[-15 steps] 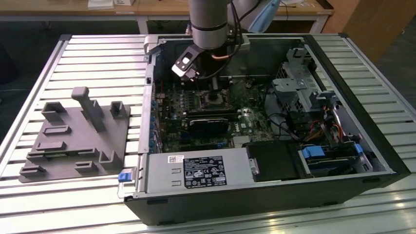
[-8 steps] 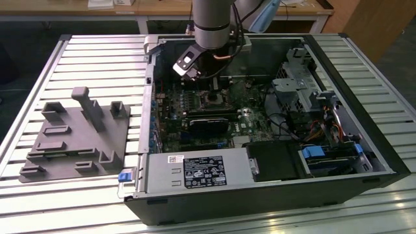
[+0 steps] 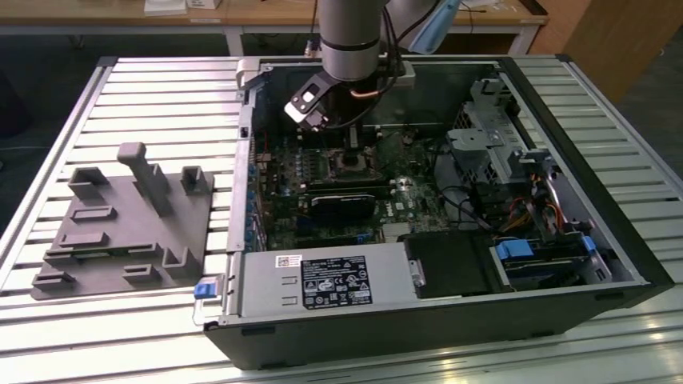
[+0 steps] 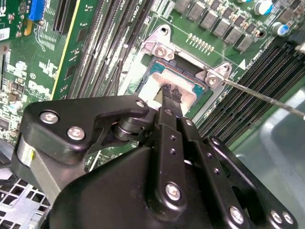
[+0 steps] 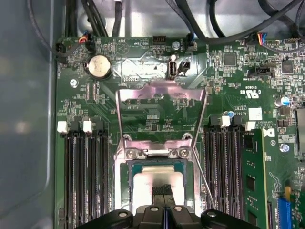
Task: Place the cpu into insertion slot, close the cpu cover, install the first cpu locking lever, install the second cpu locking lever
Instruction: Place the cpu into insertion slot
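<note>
End effector (image 5: 164,190), fingers pressed together, tips resting on top of cpu (image 5: 151,177). That cpu lies inside insertion slot (image 5: 122,186), apparently flat, seating unconfirmed. Beyond, cpu cover (image 5: 162,92) stands swung open, not yet closed. Risk: off-centre tip pressure could tilt cpu; closing cover over tilted cpu could damage slot.

The cpu (image 5: 159,177) is seen as pale silver-beige, and the insertion slot (image 5: 128,167) is edged in a dark colour with a shiny silver rim. The cpu cover (image 5: 162,91) is coloured shiny silver, the board (image 5: 228,95) green, and the tool (image 5: 164,191) black. The counter (image 3: 160,88) is striped with long pale grey lines, and the tray (image 3: 107,240) is coloured plain grey.
</note>
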Controlling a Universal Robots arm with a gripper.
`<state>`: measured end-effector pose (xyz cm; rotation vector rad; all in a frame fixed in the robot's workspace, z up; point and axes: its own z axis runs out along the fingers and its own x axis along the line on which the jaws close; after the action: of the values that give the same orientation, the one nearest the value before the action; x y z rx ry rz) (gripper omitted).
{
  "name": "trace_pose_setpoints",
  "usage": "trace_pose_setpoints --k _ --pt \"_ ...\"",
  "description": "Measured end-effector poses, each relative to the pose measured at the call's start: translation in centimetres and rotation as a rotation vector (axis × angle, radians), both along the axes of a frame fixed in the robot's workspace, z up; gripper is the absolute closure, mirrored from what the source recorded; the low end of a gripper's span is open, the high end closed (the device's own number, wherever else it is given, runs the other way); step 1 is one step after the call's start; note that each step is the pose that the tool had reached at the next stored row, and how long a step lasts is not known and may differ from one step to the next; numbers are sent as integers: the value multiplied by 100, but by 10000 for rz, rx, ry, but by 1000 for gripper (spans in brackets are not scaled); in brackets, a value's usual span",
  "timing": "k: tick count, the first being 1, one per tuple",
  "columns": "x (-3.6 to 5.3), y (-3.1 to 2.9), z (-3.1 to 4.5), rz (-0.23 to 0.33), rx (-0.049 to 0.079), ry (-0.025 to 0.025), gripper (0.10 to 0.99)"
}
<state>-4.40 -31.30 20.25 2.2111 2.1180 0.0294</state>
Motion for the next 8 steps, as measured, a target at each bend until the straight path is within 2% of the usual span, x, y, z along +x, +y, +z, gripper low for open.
trace_pose_setpoints --k 8 --pt "3 0 -25 -14 -4 3 980"
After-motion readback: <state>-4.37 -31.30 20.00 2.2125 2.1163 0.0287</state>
